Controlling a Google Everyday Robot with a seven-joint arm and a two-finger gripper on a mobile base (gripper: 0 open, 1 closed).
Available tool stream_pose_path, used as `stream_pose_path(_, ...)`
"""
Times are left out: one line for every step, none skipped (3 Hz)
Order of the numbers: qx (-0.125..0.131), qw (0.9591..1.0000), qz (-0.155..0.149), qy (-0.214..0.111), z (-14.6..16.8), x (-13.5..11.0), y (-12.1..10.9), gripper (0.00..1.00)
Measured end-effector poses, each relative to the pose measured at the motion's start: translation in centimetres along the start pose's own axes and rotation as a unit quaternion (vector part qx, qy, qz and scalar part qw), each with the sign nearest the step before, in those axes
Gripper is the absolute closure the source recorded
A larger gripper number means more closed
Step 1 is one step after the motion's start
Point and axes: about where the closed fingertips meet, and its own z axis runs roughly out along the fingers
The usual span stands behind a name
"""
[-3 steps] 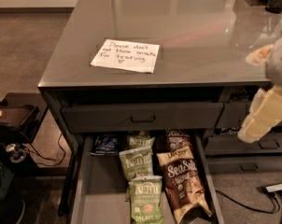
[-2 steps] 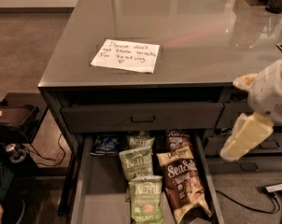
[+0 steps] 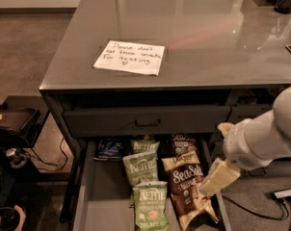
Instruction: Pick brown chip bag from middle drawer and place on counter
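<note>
The middle drawer (image 3: 101, 203) is pulled open below the counter (image 3: 208, 32). In it, right of centre, a brown chip bag (image 3: 185, 186) with white "Sea Salt" script lies flat, and a second like it (image 3: 182, 144) lies behind. My gripper (image 3: 214, 162) hangs from the white arm over the drawer's right edge. Its fingers are spread apart and empty, and the lower cream finger (image 3: 218, 177) points down-left just above the front brown bag's right side.
Three green Kettle bags (image 3: 141, 166) lie in a row left of the brown bags, and a small dark blue bag (image 3: 109, 148) lies at the back left. A shallower drawer with a bar handle (image 3: 148, 123) is above. A white note (image 3: 130, 57) lies on the counter. Cables and dark gear (image 3: 14, 124) are on the floor at left.
My gripper has moved left and down from beside the cabinet's right side to over the open drawer's right edge, close above the front brown bag. The bags have not moved.
</note>
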Motion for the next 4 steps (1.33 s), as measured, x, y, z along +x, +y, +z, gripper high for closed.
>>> stream_pose_path(-0.039, 0.9991, 0.019, 0.001, 6.5, 1.5, 2.1, 0.0)
stream_pose_path(-0.091, 0.9951, 0.038, 0.004, 11.6, 3.0, 4.7, 0.0)
stream_pose_path(-0.096, 0.9945, 0.04, 0.005, 12.0, 3.3, 4.9, 0.0)
stream_pose_path(-0.095, 0.9946, 0.039, -0.007, 13.2, 4.5, 4.6, 0.0)
